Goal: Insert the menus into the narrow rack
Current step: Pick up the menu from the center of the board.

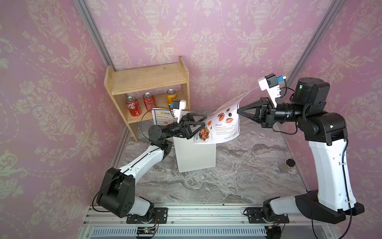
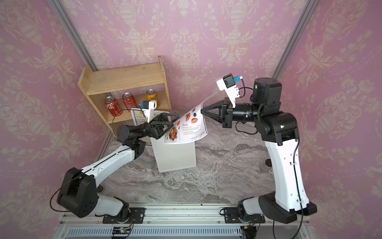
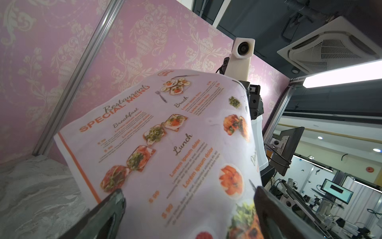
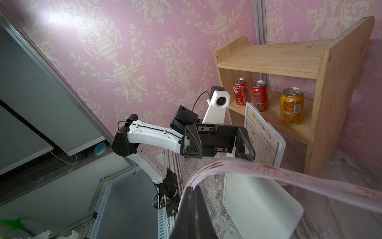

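The pale menu headed "Restaurant SPECIAL MENU" hangs curved in the air above the white narrow rack. My right gripper is shut on its right edge, and the sheet bends away from the closed tips. My left gripper stands open at the sheet's left end. In the left wrist view the sheet spans the wide gap between its fingers. The "DIM SUM INN" menu stands upright in the rack's far end, partly hidden by the left gripper.
A wooden shelf stands in the back left corner, close behind the rack. On its lower board are two red cans and an orange can. A small jar lies on the marble table beside the right arm. Pink walls close in on three sides.
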{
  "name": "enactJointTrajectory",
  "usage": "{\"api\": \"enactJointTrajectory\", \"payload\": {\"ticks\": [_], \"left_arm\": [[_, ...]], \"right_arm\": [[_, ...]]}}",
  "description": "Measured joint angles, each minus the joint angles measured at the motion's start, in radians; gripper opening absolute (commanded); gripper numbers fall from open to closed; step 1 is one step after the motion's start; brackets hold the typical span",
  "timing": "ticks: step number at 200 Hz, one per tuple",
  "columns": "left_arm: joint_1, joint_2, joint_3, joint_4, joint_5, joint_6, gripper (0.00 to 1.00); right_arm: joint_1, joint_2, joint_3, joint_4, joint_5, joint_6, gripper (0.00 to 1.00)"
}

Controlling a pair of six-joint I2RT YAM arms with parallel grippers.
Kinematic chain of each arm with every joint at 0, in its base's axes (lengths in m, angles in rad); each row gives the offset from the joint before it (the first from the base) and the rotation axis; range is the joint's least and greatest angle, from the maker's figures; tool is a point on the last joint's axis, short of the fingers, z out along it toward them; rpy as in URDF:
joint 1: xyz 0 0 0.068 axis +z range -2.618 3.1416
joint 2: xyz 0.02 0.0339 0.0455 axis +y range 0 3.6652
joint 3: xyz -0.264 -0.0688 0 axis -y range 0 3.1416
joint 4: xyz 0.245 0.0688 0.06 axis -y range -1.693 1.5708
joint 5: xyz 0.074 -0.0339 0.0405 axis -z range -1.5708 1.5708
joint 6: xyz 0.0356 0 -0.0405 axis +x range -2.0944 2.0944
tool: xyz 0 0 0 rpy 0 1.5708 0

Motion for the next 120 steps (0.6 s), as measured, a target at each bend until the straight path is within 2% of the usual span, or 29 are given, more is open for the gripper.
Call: {"api": "enactJointTrajectory", "payload": {"ticks": [72,120], "left_arm": [[-0.003,-0.008,0.000,0.063,0.079,-0.208,0.99],[0.019,0.003,0.000,0.029,0.109,-0.260,0.99]], "right_arm": [[0.003,0.011,0.010,-0.025,0.016,-0.036,0.00],[0.008,0.033,0.082,-0.044,0.023,-0.044,0.00]]}}
